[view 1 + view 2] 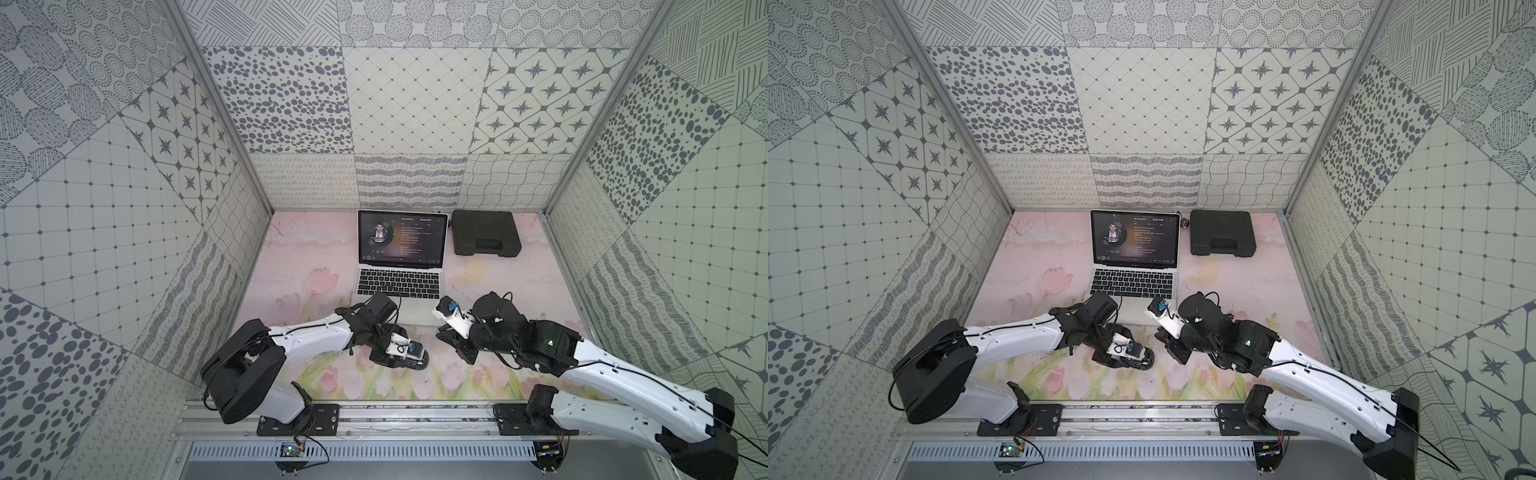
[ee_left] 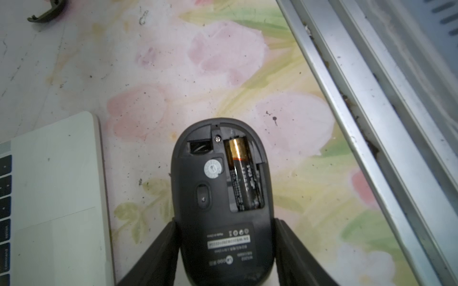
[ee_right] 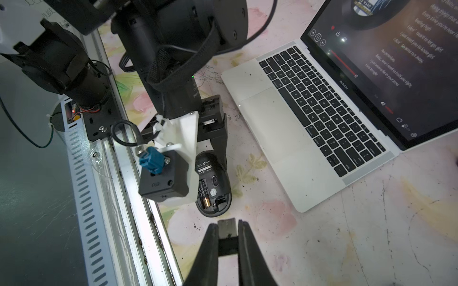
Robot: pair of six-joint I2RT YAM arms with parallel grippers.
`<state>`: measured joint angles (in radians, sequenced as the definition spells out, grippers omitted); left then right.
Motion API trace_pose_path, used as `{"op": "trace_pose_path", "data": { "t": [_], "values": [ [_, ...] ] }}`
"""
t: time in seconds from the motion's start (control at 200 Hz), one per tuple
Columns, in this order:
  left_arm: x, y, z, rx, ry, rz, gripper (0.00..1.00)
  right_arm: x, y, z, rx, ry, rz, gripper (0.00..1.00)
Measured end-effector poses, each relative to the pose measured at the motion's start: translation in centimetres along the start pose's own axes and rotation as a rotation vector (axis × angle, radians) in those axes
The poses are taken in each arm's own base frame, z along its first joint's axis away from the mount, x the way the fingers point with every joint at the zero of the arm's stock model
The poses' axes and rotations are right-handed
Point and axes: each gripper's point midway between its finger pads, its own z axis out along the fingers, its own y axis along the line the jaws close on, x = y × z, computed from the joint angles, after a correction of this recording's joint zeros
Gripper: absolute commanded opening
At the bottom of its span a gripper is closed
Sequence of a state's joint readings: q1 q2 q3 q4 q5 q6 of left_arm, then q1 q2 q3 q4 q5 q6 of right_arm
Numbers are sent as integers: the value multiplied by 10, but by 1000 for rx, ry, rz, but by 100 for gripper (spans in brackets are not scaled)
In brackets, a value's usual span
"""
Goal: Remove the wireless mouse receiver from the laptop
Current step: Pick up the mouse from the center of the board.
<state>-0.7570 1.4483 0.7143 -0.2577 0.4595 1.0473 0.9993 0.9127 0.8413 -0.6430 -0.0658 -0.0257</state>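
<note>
The silver laptop [image 1: 399, 286] [image 1: 1133, 282] stands open at the middle of the mat, its screen lit. My right gripper [image 3: 228, 235] [image 1: 444, 332] is shut on the wireless mouse receiver [image 3: 226, 229], a tiny stub with a metal plug and a black end, held well above the mat in front of the laptop [image 3: 309, 123]. The black mouse [image 2: 218, 198] [image 3: 214, 183] lies belly up with its battery showing. My left gripper [image 2: 225, 224] [image 1: 409, 359] has a finger pressed to each side of it, near the laptop's front corner [image 2: 57, 198].
A flat black toolbox [image 1: 485, 232] [image 1: 1222, 232] lies right of the laptop at the back. A curved black shell piece [image 2: 47, 12] rests on the mat. The aluminium rail [image 2: 371, 123] [image 3: 128, 185] runs along the front edge, close to the mouse.
</note>
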Motion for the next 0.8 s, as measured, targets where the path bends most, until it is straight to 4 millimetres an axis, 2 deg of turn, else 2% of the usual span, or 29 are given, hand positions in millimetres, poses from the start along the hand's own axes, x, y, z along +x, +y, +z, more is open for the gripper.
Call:
{"op": "trace_pose_path", "data": {
  "t": [0.23, 0.47, 0.8],
  "values": [
    [-18, 13, -25, -51, 3, -52, 53, 0, -3, -3, 20, -7, 0, 4],
    [-22, 11, -46, -82, 22, -98, 45, 10, -3, 2, 19, 19, 15, 4],
    [-13, 2, -48, -57, 59, -161, 37, 30, 0, 25, -4, 89, 37, 3]
  ]
}}
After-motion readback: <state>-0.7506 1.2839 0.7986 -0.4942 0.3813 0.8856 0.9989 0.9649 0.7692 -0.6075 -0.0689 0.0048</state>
